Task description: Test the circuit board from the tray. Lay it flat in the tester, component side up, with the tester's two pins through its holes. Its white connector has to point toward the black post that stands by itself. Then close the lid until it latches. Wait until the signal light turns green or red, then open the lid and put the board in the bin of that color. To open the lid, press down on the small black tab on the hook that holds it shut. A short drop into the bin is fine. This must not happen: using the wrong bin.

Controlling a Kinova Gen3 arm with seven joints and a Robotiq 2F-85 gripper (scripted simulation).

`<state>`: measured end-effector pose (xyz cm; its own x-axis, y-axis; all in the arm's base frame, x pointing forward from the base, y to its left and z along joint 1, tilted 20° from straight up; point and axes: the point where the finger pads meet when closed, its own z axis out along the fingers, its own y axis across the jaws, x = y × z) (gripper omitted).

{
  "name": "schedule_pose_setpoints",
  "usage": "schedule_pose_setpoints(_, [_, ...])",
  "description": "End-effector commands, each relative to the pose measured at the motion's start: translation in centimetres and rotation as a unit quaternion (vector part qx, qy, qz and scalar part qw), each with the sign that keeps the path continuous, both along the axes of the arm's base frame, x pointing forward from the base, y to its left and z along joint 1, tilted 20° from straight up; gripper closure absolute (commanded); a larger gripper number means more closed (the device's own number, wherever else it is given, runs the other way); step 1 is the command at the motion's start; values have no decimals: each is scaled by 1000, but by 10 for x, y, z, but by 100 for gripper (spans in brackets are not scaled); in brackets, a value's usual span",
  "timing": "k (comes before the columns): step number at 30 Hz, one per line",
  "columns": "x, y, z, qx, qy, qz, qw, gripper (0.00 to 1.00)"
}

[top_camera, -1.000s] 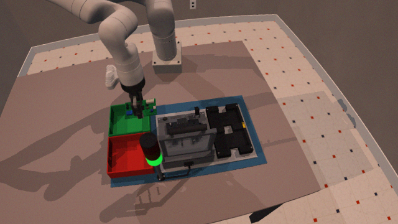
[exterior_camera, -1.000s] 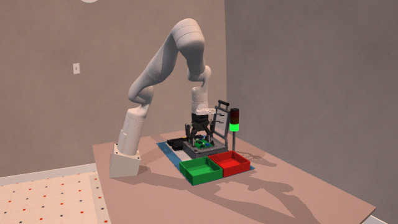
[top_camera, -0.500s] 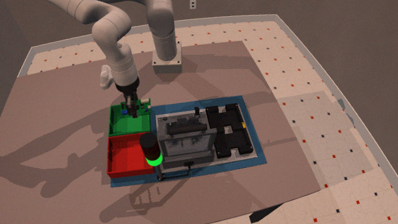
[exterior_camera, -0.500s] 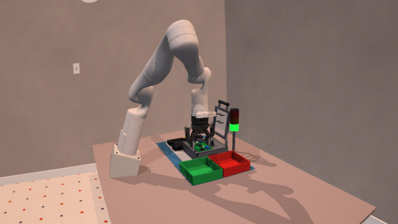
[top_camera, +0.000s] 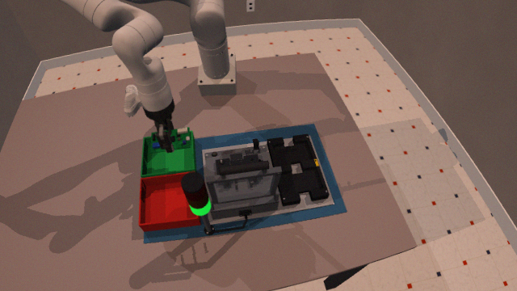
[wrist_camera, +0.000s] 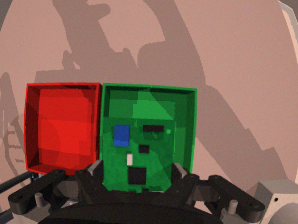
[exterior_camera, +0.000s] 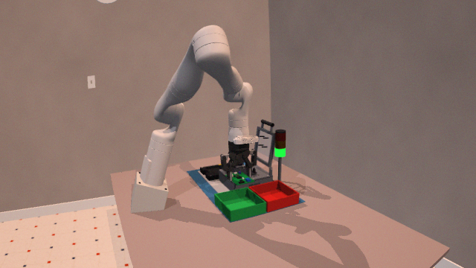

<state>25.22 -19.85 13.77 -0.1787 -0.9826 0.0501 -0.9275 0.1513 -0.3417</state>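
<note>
Top view: the gripper (top_camera: pixel 166 146) (exterior_camera: pixel 241 173) (wrist_camera: pixel 137 171) was clamped on the circuit board (top_camera: pixel 180 141) (exterior_camera: pixel 243 179) (wrist_camera: pixel 155 160), above the green bin (top_camera: pixel 144 162) (exterior_camera: pixel 248 211) (wrist_camera: pixel 194 130). Early release could have caught the board on that bin's rim, its edge appearing to overhang.

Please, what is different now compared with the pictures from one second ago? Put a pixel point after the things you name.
The gripper (top_camera: pixel 166 148) (exterior_camera: pixel 242 174) (wrist_camera: pixel 137 171) moved left in the top view, carrying the circuit board (top_camera: pixel 183 138) (exterior_camera: pixel 242 178) (wrist_camera: pixel 137 156) farther over the green bin (top_camera: pixel 174 165) (exterior_camera: pixel 243 213) (wrist_camera: pixel 193 130). Nothing was newly grasped or released. The lid (top_camera: pixel 238 191) (exterior_camera: pixel 265 150) stayed open, the signal light (top_camera: pixel 200 208) (exterior_camera: pixel 280 152) green, and both bins in place.
</note>
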Motion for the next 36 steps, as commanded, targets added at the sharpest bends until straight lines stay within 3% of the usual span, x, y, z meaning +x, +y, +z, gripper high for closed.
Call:
schedule_pose_setpoints(1, [-2,-3,-1,3,-1,-5,1000,23])
schedule_pose_setpoints(36, [-14,-22,-10,3,-1,-5,1000,23])
